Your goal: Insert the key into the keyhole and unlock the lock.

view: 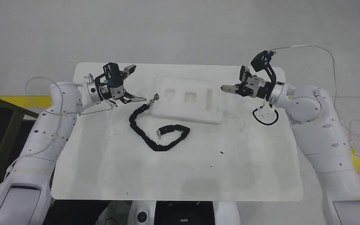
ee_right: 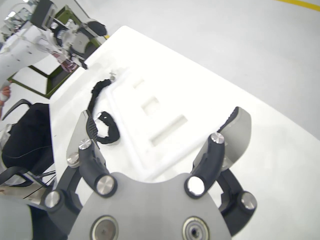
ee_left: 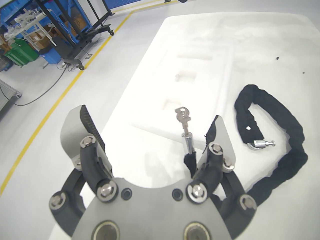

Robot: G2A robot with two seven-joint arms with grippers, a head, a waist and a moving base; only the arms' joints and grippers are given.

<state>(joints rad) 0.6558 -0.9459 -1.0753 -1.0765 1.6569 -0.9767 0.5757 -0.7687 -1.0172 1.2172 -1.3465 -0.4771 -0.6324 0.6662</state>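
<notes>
A black fabric-covered chain lock [view: 147, 132] lies curled on the white table, left of centre. Its silver cylinder end [ee_left: 188, 144] points at the foam block, and a silver key [ee_left: 183, 116] sticks out of the keyhole. The chain's other end, a silver pin [ee_left: 263, 144], lies loose, apart from the cylinder. My left gripper [ee_left: 150, 128] is open well above the table, not around the cylinder. In the top view the left gripper [view: 135, 84] is just left of the key [view: 153, 100]. My right gripper [ee_right: 162, 118] hangs open and empty over the table's right side [view: 226, 88].
A white foam block [view: 188, 100] with three rectangular recesses lies at the middle back of the table [view: 225, 169], touching the chain's key end. A black cable loop [view: 264, 115] hangs under the right wrist. Small dark specks [view: 223, 152] dot the tabletop.
</notes>
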